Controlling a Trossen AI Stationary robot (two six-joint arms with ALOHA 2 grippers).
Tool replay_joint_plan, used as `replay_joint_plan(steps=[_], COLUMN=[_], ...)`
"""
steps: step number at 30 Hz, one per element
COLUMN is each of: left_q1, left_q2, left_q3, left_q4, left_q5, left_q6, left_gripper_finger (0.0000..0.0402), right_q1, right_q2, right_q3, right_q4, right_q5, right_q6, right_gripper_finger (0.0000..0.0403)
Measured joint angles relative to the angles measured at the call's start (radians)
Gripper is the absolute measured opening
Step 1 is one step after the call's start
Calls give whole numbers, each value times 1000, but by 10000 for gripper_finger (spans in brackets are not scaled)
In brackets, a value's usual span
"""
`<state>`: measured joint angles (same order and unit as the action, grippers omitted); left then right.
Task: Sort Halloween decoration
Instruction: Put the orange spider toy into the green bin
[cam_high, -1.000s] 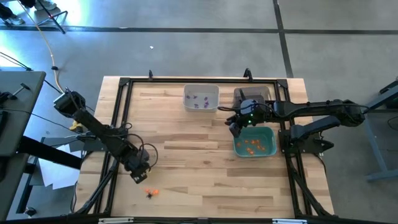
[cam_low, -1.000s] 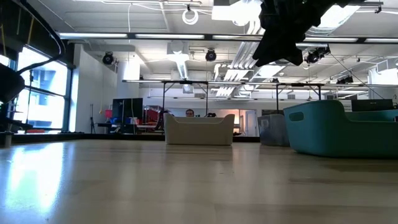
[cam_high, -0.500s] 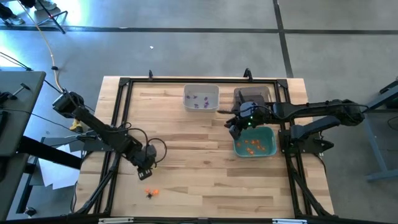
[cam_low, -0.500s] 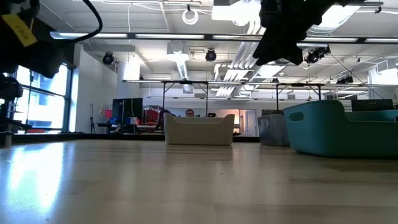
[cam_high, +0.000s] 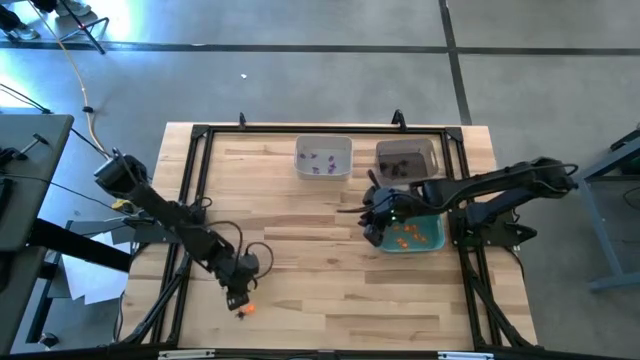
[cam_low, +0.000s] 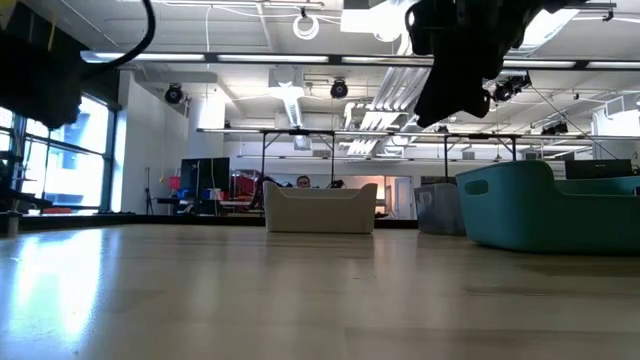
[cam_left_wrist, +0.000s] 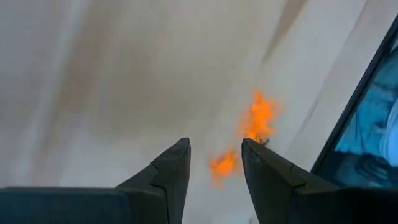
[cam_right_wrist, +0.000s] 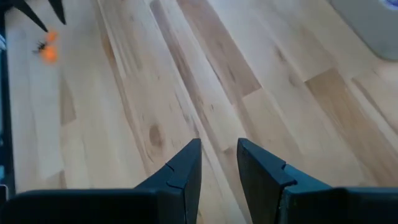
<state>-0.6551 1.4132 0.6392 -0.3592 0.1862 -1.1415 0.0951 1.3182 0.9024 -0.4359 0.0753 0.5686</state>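
Nearest the table's front edge, the last loose trinkets (cam_high: 243, 310) lie together on the bare wood: two small orange pieces and a dark spider-like one touching or just beside them. The left gripper (cam_high: 237, 296) hangs right over them, its fingers (cam_left_wrist: 171, 168) parted with nothing between, and in the left wrist view the orange pieces (cam_left_wrist: 258, 118) sit just ahead of the tips and a little off to one side of the gap. These bits are judged very light and rigid, probably thin plastic, so they should weigh nothing on the arm but may skid or flip away if a finger nudges them before the jaws close. Being so small and low on the wood, each is best taken singly, fingers straddling the body from above and closing across its widest part; the spider's thin legs look a poor place to pinch. Since the three lie so close, a grab could catch two colours at once. Farther back and to the right, the right gripper (cam_high: 374, 213) hovers by the near-left corner of the teal bin (cam_high: 436, 240), jaws apart and empty, looking down on bare planks. The teal bin holds several orange pieces (cam_high: 405, 232). At the far edge stand the white bin (cam_high: 345, 147) with purple bits (cam_high: 320, 161) and, beside it, the dark bin (cam_high: 432, 152), its contents too dim to make out.
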Motion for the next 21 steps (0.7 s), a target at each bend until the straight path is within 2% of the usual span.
replay_joint_plan(steps=[4, 10, 18, 21], left_q1=[-39, -68, -74, -73], left_q2=[101, 207, 244, 245], left_q3=[28, 112, 164, 163], left_q4=[19, -17, -123, -135], left_q5=[46, 71, 67, 65], left_q6=[-30, 38, 68, 43], left_gripper_finger=[133, 133, 131, 112], right_q1=[-1, -12, -11, -11], right_q2=[32, 45, 45, 45], right_q3=[0, 0, 0, 0], right_q4=[1, 4, 23, 23], right_q5=[0, 0, 0, 0], right_q6=[-8, -19, -16, -15], right_gripper_finger=[99, 99, 99, 99])
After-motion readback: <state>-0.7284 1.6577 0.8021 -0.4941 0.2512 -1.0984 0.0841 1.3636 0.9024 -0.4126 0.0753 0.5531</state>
